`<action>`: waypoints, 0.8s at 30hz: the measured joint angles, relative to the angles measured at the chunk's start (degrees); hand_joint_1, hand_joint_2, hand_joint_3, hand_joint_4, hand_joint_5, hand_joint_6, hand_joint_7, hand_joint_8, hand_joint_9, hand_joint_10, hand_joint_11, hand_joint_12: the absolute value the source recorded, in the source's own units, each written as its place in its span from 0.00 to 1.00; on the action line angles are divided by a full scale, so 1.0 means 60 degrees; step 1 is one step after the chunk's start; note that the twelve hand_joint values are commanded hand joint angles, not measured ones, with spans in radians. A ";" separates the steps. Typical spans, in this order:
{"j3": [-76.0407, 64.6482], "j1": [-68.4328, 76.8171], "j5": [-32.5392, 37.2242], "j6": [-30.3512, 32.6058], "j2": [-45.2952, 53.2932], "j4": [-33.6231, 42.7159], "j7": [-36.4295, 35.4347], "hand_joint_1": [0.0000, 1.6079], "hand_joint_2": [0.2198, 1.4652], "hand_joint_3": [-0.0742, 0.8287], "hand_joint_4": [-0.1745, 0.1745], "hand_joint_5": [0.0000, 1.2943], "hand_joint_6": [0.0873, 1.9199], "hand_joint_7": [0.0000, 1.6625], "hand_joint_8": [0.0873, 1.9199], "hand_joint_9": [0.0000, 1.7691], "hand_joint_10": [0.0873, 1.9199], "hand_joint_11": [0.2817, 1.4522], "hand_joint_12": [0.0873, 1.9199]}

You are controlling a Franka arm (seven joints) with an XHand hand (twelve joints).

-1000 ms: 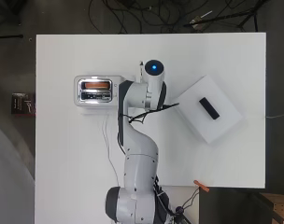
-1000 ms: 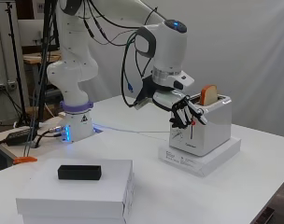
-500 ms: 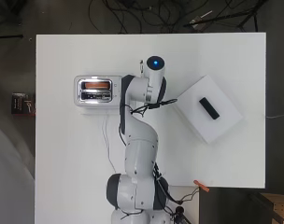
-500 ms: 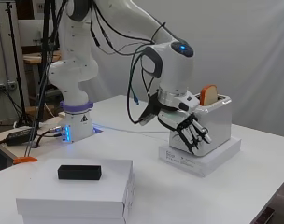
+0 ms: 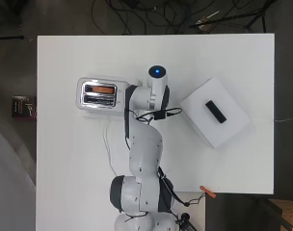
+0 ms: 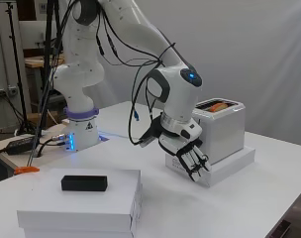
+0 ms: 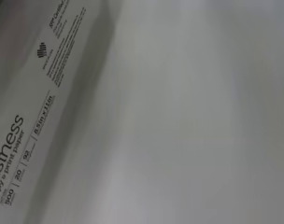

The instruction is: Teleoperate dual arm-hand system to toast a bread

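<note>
A white toaster (image 6: pixel 222 131) stands on a flat white paper pack (image 6: pixel 234 163) left of the table's middle, also seen from above as the toaster (image 5: pixel 91 94). A slice of bread (image 6: pixel 219 106) sits low in one slot, only its brown top edge showing; from overhead the bread (image 5: pixel 104 89) lies in the far slot. My hand (image 6: pixel 189 157) hangs low at the toaster's end face, fingers pointing down and relaxed, holding nothing, just above the pack's edge. The arm hides the hand from overhead. The wrist view shows only the printed pack (image 7: pixel 34 93) and bare table.
A white box (image 5: pixel 219 130) lies at the table's right with a black block (image 5: pixel 216 111) on top; in the side view this box (image 6: pixel 81 208) and block (image 6: pixel 84 183) are in the foreground. An orange clip (image 6: pixel 25 170) lies by the arm's base.
My hand has travelled down along the toaster's end, from slot height to near the pack. The bread, which stuck up out of the slot, has sunk into the toaster.
</note>
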 joint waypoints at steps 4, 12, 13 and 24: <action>0.0009 -0.0012 0.0321 -0.0252 -0.0300 0.0116 0.0108 0.00 0.67 0.07 0.48 0.20 0.00 0.30 0.00 0.33 0.00 0.18 0.00; 0.0183 -0.0088 0.0296 -0.0865 -0.2836 0.0471 -0.0585 0.00 0.67 0.08 0.36 0.23 0.00 0.31 0.00 0.37 0.00 0.20 0.00; 0.0249 -0.0088 0.0037 -0.1002 -0.3182 0.0510 -0.0434 0.00 0.67 0.08 0.35 0.25 0.00 0.31 0.00 0.36 0.00 0.19 0.00; 0.1056 -0.0058 -0.1461 -0.2531 -0.5879 0.0414 0.0437 0.00 0.69 0.09 0.18 0.16 0.00 0.22 0.00 0.26 0.00 0.13 0.00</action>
